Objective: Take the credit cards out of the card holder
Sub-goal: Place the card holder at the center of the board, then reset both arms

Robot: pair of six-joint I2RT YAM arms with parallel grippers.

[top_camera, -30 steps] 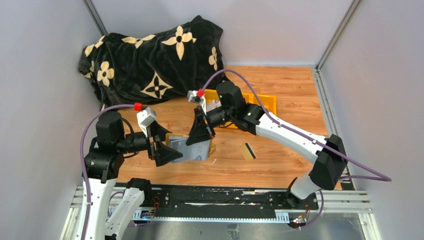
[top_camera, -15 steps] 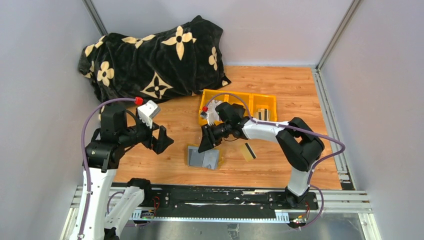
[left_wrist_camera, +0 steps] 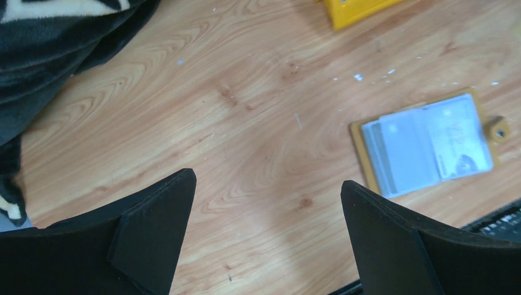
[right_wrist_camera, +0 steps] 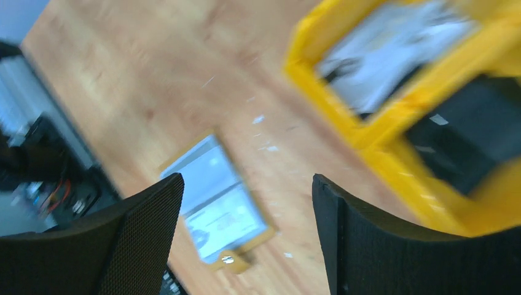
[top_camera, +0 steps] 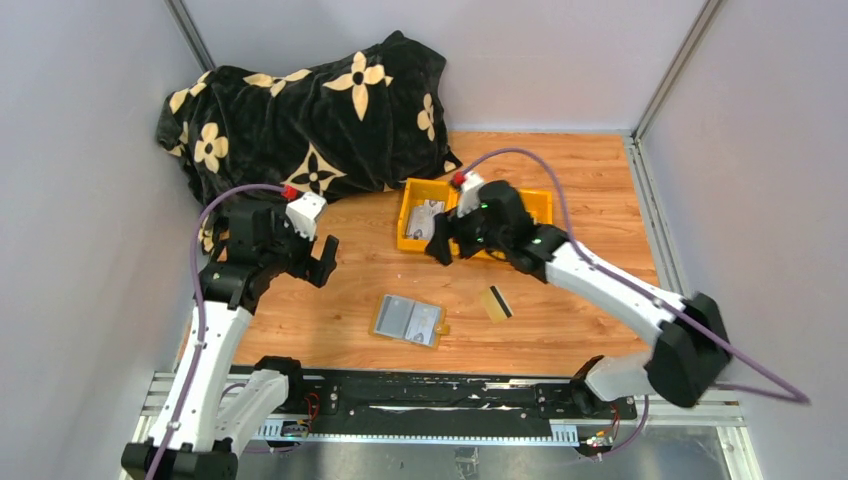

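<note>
- A second ago the right claw was pinching the card holder (top_camera: 408, 320). Now it lies alone, spread open and flat on the wooden surface (top_camera: 580, 165), near the front edge.
- The left claw (top_camera: 325, 262) has pulled back towards the blanket (top_camera: 300, 110). Its jaws are spread wide with nothing in them, as its own camera shows (left_wrist_camera: 267, 181), with the holder (left_wrist_camera: 430, 144) well off to one side.
- The right claw (top_camera: 440, 245) has swung away too and now hangs over the near left end of the yellow tray (top_camera: 545, 200) — released and empty (right_wrist_camera: 247, 179).
- The tan-gold card (top_camera: 497, 303) lies stripe up just right of the holder, not touching it, exactly where it was a second ago.
- Pale cards (left_wrist_camera: 458, 138) show through the clear pockets, but I cannot count them.
- The right wrist view is smeared by motion. The holder (right_wrist_camera: 215, 200) and the tray (right_wrist_camera: 381, 144) are only blurs there, with something pale in one compartment and something dark in the next.
- From above, the right arm hides the middle of the tray.
</note>
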